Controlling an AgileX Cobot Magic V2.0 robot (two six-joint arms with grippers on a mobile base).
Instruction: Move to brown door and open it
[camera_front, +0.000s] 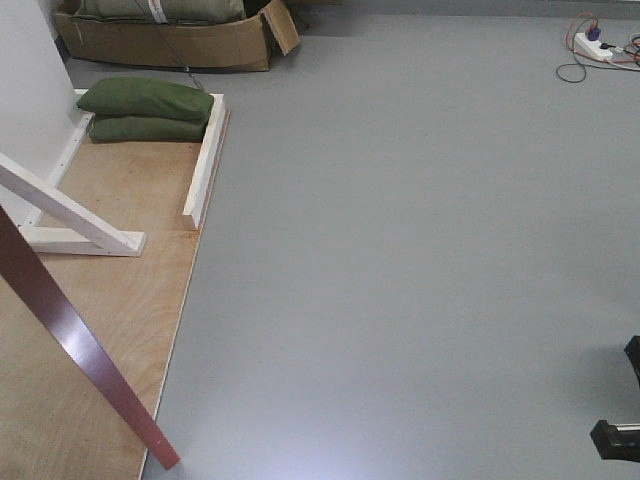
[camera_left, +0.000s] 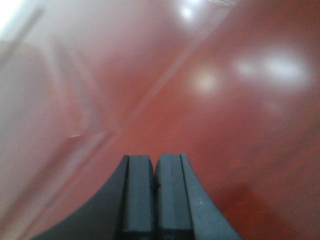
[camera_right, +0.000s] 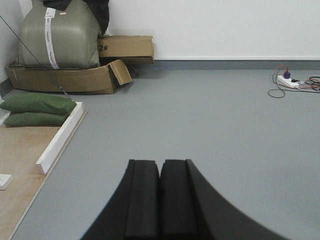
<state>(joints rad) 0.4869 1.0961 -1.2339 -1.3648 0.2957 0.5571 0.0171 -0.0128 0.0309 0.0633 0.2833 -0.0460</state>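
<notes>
The tall glossy reddish-brown wooden door (camera_left: 240, 125) is filling almost the whole left wrist view. The left gripper (camera_left: 155, 167) is pointing at this surface with its jaws pressed fully together and nothing between them. I cannot tell whether it is touching the wood. In the front view the door's narrow edge is crossing the lower left corner at a slant, above the pale plywood base board (camera_front: 120, 300). The right gripper (camera_right: 160, 170) is hanging over the grey floor (camera_right: 225, 125), with its jaws also closed and empty.

Green sandbags (camera_front: 145, 100), cardboard box (camera_front: 170, 45), white braces (camera_front: 70, 212), power strip (camera_front: 592, 45)
</notes>
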